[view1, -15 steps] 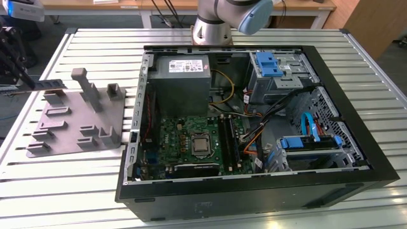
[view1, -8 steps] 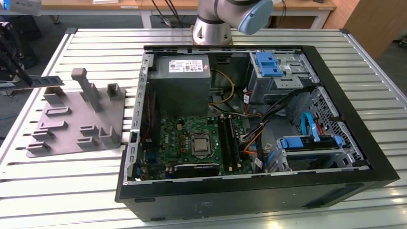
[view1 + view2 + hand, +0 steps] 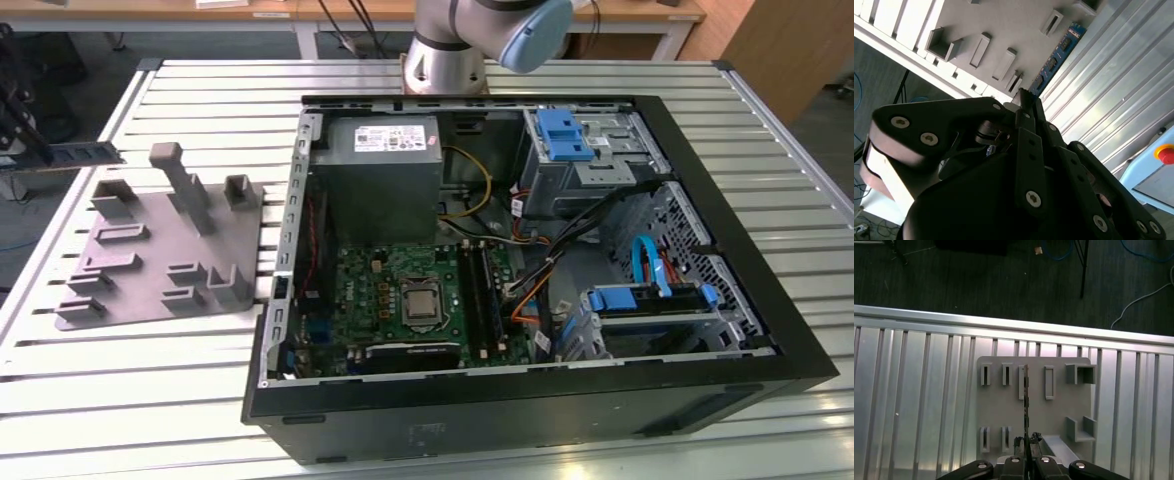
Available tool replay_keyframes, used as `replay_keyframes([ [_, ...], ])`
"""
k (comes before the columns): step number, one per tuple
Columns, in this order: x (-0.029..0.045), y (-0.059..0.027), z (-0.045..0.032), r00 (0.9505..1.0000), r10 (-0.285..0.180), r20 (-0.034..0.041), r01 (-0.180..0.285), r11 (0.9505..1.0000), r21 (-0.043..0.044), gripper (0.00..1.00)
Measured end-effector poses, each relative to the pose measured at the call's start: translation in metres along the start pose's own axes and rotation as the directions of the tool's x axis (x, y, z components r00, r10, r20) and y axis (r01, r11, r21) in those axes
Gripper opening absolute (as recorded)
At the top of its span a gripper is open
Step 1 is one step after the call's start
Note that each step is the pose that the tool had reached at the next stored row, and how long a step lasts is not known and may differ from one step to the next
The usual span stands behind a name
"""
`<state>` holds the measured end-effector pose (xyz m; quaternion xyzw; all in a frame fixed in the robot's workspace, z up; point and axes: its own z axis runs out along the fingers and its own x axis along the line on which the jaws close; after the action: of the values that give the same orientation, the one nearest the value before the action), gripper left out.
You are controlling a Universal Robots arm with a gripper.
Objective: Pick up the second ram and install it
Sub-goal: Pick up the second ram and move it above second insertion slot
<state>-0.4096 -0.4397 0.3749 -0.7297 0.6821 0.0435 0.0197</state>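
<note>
Jaws clamped on second ram (image 3: pixel 1056 57) | over grey slotted holder (image 3: pixel 1054 425) | open case (image 3: pixel 534 410) holds motherboard (image 3: pixel 387 290)

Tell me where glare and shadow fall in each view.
Exterior view: glare off the table slats, the computer case dim inside. Second wrist view: the claw, shut on the memory stick, is a dark mass against bright slats. First wrist view: dark floor, evenly lit grey tray.
</note>
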Motion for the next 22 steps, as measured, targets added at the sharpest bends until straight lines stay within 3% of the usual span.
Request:
replay_keyframes([
  [11,-0.0025,0.0008,-0.0278,1.0,0.0,0.0,0.0,1.0,-0.0001,0.14],
  [18,-0.0026,0.0009,-0.0289,1.0,0.0,0.0,0.0,1.0,0.0,0.14],
  [22,-0.0021,-0.0073,-0.0292,1.0,0.0,-0.0002,0.0,1.0,-0.0001,0.14],
])
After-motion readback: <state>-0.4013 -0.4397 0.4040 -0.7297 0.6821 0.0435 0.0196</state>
